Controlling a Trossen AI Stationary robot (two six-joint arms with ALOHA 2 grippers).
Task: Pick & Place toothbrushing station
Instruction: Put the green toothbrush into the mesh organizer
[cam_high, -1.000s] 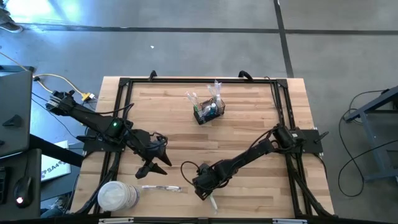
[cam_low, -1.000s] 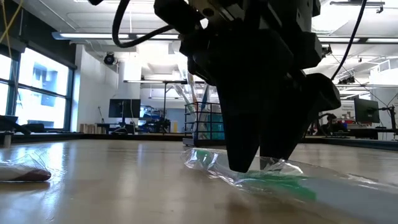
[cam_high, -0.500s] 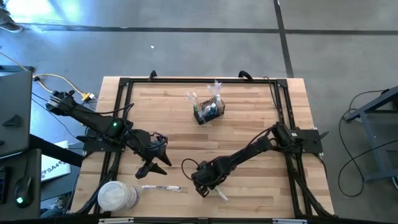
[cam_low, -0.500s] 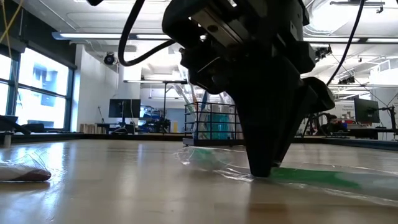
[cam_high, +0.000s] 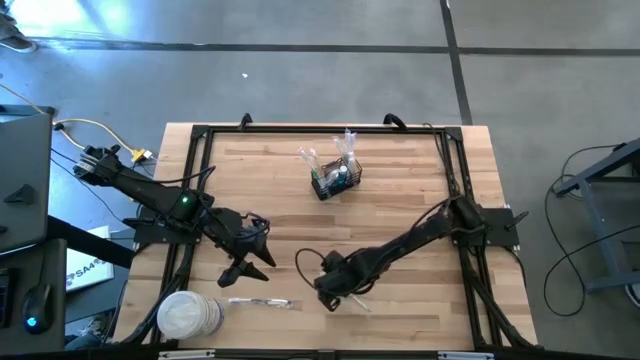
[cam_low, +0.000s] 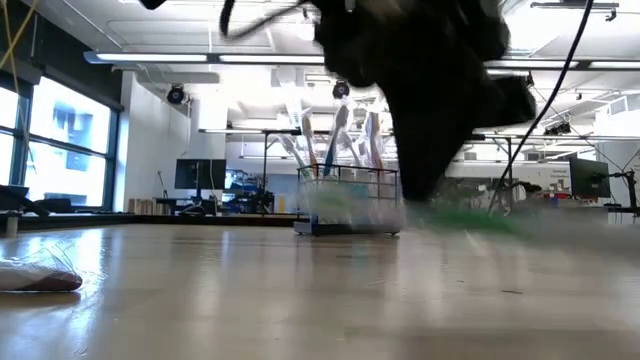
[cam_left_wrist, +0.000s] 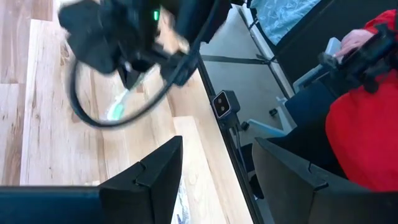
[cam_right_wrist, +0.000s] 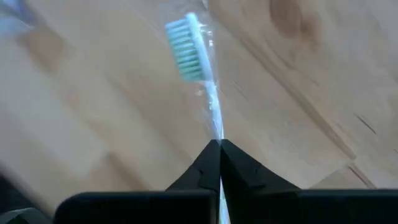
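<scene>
The toothbrushing station (cam_high: 335, 178), a small black wire basket with several wrapped toothbrushes standing in it, sits at the table's far middle and also shows in the low view (cam_low: 350, 200). My right gripper (cam_high: 335, 297) hangs over the near middle, shut on a green-bristled toothbrush (cam_right_wrist: 186, 50) in clear wrap. My left gripper (cam_high: 250, 272) waits open at the near left, with nothing between its fingers (cam_left_wrist: 155, 174). My right gripper pinches the wrapped toothbrush's thin neck (cam_right_wrist: 215, 127), just behind the bristle head, between its two fingertips (cam_right_wrist: 205, 163). The head sticks out past the fingertips, roughly crosswise to the fingers. In the low view the green brush (cam_low: 470, 220) is clear of the table.
A round white tub (cam_high: 188, 316) stands at the near left corner. Another wrapped toothbrush (cam_high: 258, 301) lies on the table beside it and shows at the left of the low view (cam_low: 35, 278). A black frame (cam_high: 320, 128) runs around the tabletop.
My right gripper has shut on the wrapped toothbrush lying on the table and risen with it, shifting slightly toward the far edge. The brush has come off the wood and swung from pointing at the near edge toward the right.
</scene>
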